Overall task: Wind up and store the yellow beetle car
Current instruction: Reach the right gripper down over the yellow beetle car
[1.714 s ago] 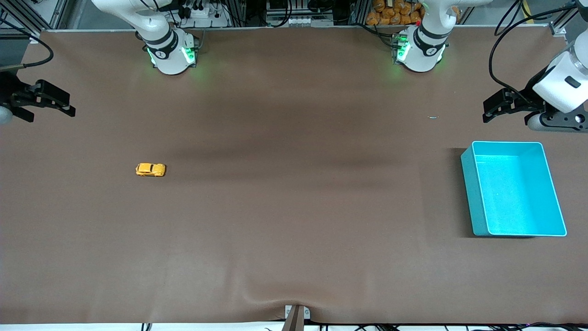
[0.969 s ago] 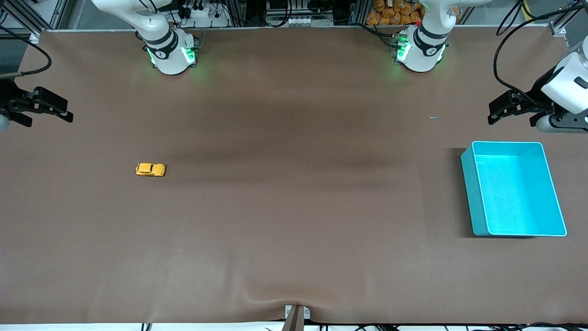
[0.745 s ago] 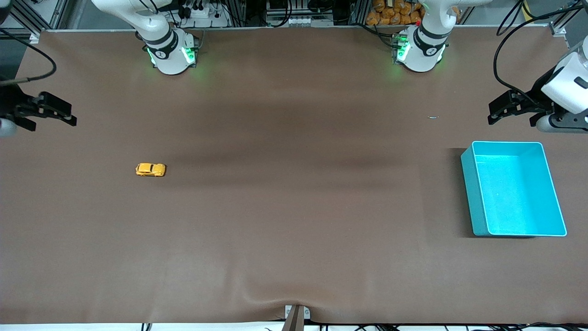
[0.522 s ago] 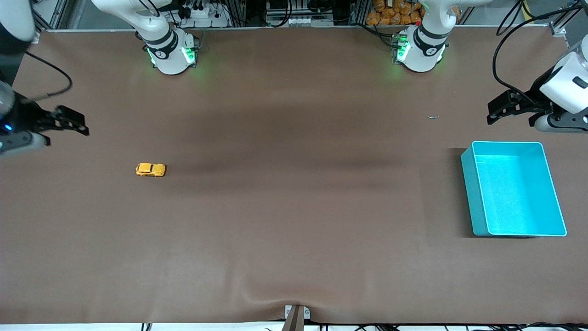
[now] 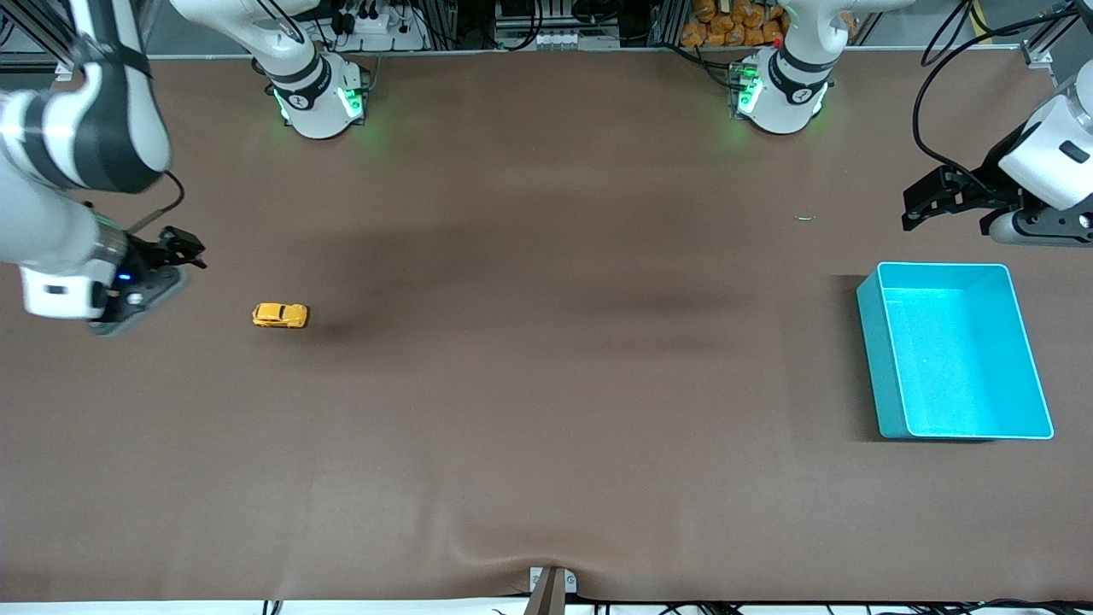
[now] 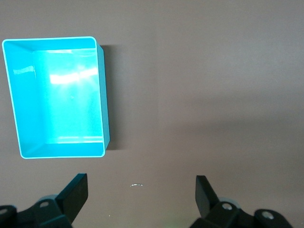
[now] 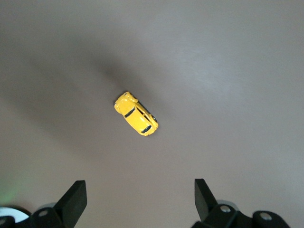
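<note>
Yellow beetle car (image 5: 280, 315): tiny, rounded, dark windows; both arms' fingers spread apart, empty.

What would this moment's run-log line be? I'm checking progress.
right gripper: open, over table near yellow beetle car | left gripper: open, waiting above table beside teal bin | car: on table, unstored

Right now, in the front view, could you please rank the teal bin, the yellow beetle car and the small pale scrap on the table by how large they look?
1. teal bin, by far the largest.
2. yellow beetle car, tiny beside the bin.
3. small pale scrap, a mere sliver, smallest.
</note>
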{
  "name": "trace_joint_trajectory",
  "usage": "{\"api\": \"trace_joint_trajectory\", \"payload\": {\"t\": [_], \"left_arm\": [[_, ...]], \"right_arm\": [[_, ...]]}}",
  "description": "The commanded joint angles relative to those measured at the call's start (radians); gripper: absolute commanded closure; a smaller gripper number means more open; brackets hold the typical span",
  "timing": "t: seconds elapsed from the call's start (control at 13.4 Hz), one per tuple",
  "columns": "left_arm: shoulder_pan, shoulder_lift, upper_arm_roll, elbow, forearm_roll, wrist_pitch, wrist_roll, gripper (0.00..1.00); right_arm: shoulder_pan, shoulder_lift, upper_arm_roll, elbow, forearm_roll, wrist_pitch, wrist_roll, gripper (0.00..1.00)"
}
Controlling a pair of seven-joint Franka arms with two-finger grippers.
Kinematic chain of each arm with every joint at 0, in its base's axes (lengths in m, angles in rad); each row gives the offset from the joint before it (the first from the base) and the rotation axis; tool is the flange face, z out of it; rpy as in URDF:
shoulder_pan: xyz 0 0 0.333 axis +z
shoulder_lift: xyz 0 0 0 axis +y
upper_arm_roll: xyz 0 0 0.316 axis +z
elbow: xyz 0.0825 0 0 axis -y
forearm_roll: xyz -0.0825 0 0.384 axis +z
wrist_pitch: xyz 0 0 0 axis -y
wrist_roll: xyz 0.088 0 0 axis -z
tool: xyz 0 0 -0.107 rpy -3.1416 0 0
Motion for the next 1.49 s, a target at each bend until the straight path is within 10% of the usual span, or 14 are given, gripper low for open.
{"api": "trace_joint_trajectory", "payload": {"t": [0.0, 0.37, 1.42], "left_arm": [[-0.001, -0.008, -0.003, 0.008, -0.019, -0.006, 0.019, 0.00], [-0.003, -0.010, -0.026, 0.010, -0.021, -0.008, 0.018, 0.00], [0.002, -0.010, -0.029, 0.008, -0.016, -0.009, 0.019, 0.00]], "right_arm": [[-0.032, 0.036, 0.002, -0.119, -0.017, 0.172, -0.236, 0.00], [-0.057, 0.171, 0.005, -0.171, -0.007, 0.358, -0.583, 0.00], [-0.045, 0.189, 0.051, -0.378, 0.052, 0.674, -0.611, 0.10]]}}
